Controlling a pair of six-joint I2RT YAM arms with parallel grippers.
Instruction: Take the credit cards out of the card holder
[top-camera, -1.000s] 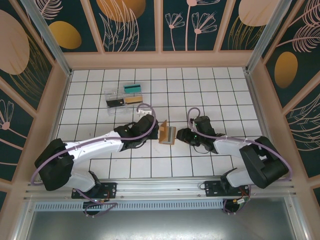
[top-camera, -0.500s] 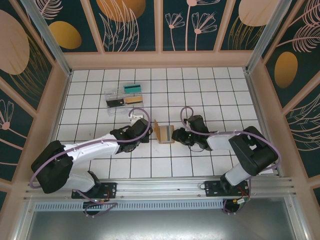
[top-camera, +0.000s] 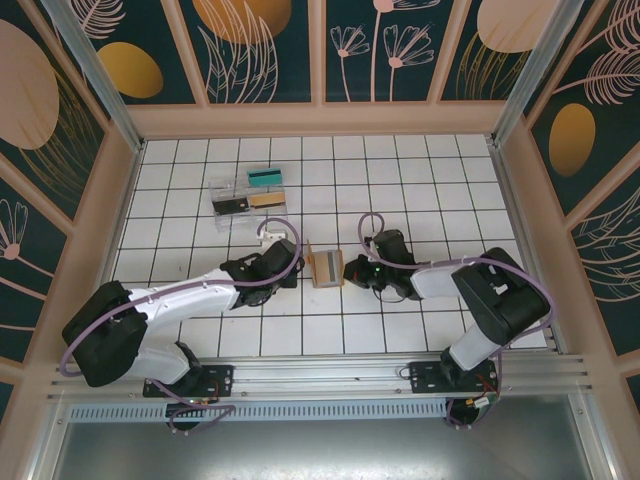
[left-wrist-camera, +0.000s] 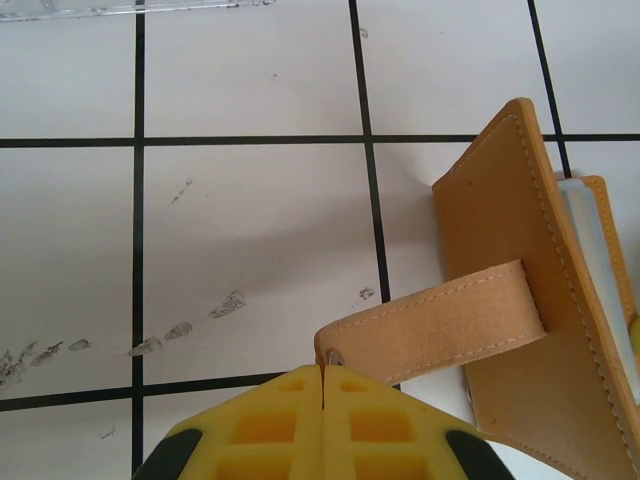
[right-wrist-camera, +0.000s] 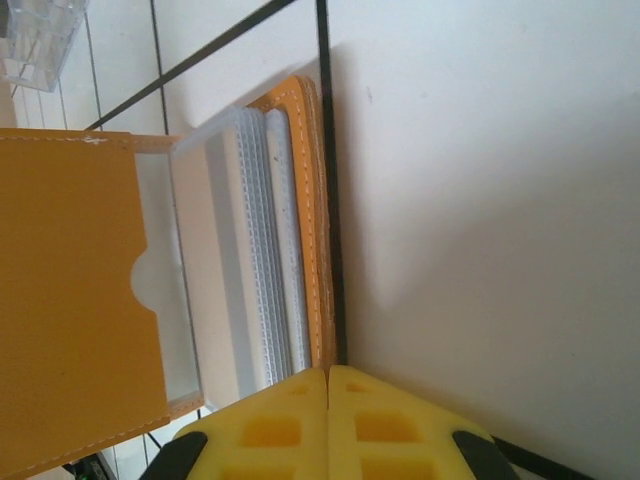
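Observation:
The card holder, a small orange-brown leather wallet, lies open on the white tiles between my two grippers. My left gripper is at its left side. In the left wrist view that gripper is shut on the end of the holder's strap. My right gripper is at the holder's right side. In the right wrist view it is shut on the holder's orange outer wall. The holder gapes open, with pale grey-blue layers inside. I cannot tell whether these are credit cards.
A clear plastic tray with teal, black and tan pieces lies at the back left, a little behind the left arm. Its edge shows in the left wrist view and right wrist view. Wooden walls enclose the tiled floor.
My right gripper moved left up to the card holder and shut on its wall. The left gripper drew slightly left with the strap, and the holder shifted with it.

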